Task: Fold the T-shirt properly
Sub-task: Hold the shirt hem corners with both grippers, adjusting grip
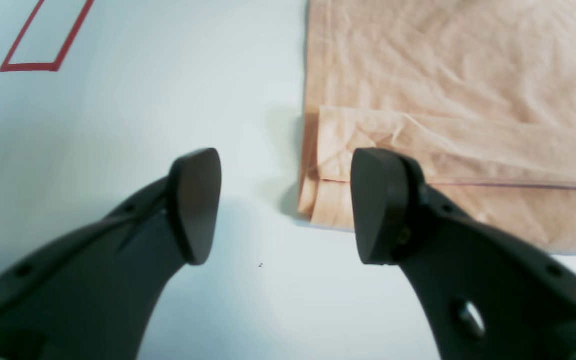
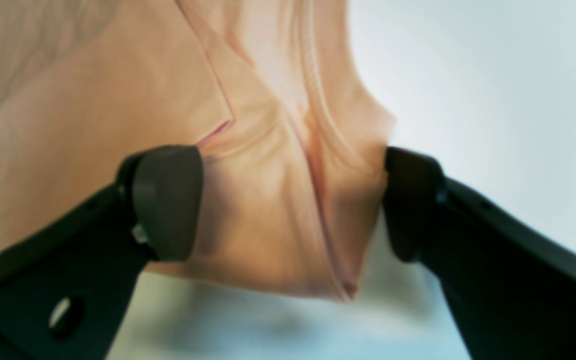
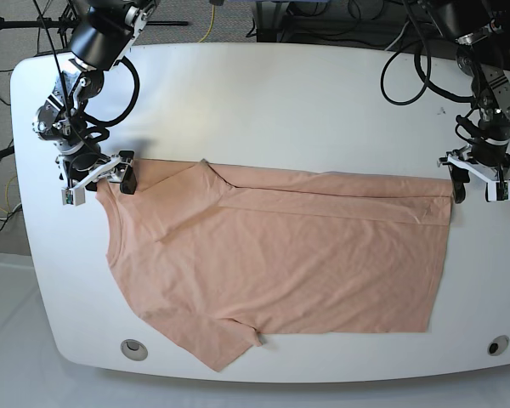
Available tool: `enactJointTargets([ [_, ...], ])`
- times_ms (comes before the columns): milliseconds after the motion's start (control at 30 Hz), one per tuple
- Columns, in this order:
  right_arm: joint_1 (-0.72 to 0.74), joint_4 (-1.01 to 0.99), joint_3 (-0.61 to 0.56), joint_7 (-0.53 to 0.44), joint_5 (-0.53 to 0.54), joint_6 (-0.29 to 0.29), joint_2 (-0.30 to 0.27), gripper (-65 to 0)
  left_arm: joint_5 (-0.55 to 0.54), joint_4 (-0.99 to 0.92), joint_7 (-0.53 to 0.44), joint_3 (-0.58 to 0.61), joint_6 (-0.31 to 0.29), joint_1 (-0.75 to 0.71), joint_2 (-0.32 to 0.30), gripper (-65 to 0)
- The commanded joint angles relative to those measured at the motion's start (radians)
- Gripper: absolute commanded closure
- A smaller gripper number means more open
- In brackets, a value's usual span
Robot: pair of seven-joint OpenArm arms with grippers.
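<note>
We have the shirt (image 3: 272,255) spread flat, one long edge folded in, so our left gripper (image 1: 288,210) at 3 o'clock and right gripper (image 2: 293,200) at 9 o'clock, both with jaws apart, straddle its corners, probably to grip for the next fold.

White rounded table (image 3: 323,93); black cables (image 3: 280,21) behind; pale floor (image 3: 4,340).

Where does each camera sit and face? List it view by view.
Left wrist: on the left arm, looking down past the open left gripper at the T-shirt hem corner.
Right wrist: on the right arm, open right gripper straddling bunched collar fabric.
Base: overhead, showing the table and both arms.
Shared: all show the T-shirt.
</note>
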State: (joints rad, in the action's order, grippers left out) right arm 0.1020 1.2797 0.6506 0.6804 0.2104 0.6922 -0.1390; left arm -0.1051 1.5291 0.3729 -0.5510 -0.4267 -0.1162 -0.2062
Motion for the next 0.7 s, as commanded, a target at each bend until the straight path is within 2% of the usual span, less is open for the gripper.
enactJointTargets([
  [0,0.005,0.003,-0.003,0.02,-0.002,0.006,0.002,-45.3,-0.012,0.026,-0.027,-0.003,0.001,0.012,-0.016,-37.8],
  [200,0.007,0.004,-0.001,0.028,-0.003,0.006,0.005,-19.4,-0.013,0.027,-0.031,-0.002,0.005,0.019,-0.015,-38.0],
  [267,0.006,0.0,-0.004,0.033,0.005,0.006,0.006,-3.7,-0.012,0.024,-0.027,-0.002,0.005,0.022,-0.013,-37.9],
  [333,0.007,0.001,-0.005,0.032,0.006,0.006,0.006,-1.4,-0.012,0.017,-0.024,-0.001,0.006,0.028,-0.013,-37.9],
  [667,-0.001,-0.001,-0.008,0.03,0.014,0.006,0.005,0.0,-0.021,-0.073,-0.015,0.007,0.004,0.064,-0.018,-37.8],
])
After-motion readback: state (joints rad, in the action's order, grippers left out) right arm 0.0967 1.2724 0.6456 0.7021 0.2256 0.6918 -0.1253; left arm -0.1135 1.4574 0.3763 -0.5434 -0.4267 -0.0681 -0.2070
